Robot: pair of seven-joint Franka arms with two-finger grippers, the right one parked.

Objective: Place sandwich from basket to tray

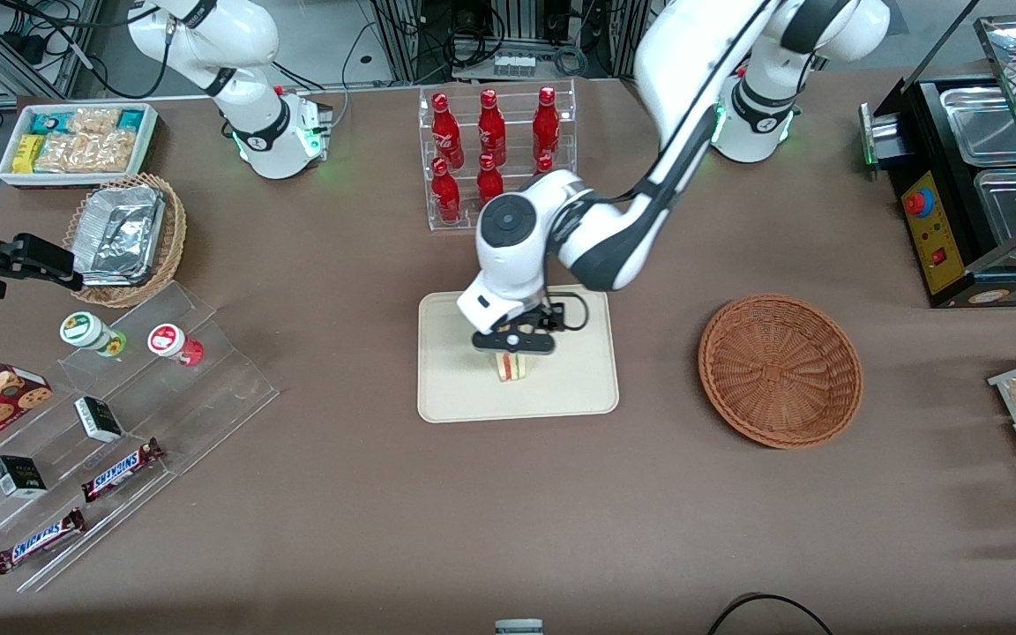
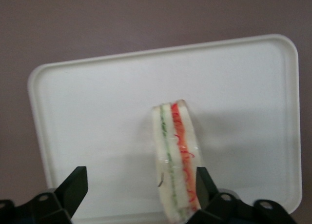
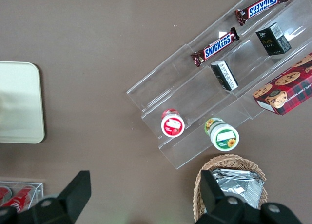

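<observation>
The sandwich (image 1: 512, 368) stands on its edge on the cream tray (image 1: 455, 379), near the tray's middle. Its red-orange and green filling stripes show along the cut edge of the sandwich (image 2: 175, 155). My left gripper (image 1: 513, 346) hangs just above it, over the tray (image 2: 97, 112). In the left wrist view the gripper (image 2: 141, 177) is open, its fingers spread wide; one fingertip (image 2: 204, 181) only overlaps the edge of the sandwich from above and the other stands well clear of it. The reddish-brown wicker basket (image 1: 780, 370) sits beside the tray, toward the working arm's end of the table, with nothing in it.
A clear rack of red bottles (image 1: 495, 150) stands just farther from the camera than the tray. A clear stepped display with snack bars (image 1: 120, 467) and cups lies toward the parked arm's end. A black food warmer (image 1: 975, 176) stands at the working arm's end.
</observation>
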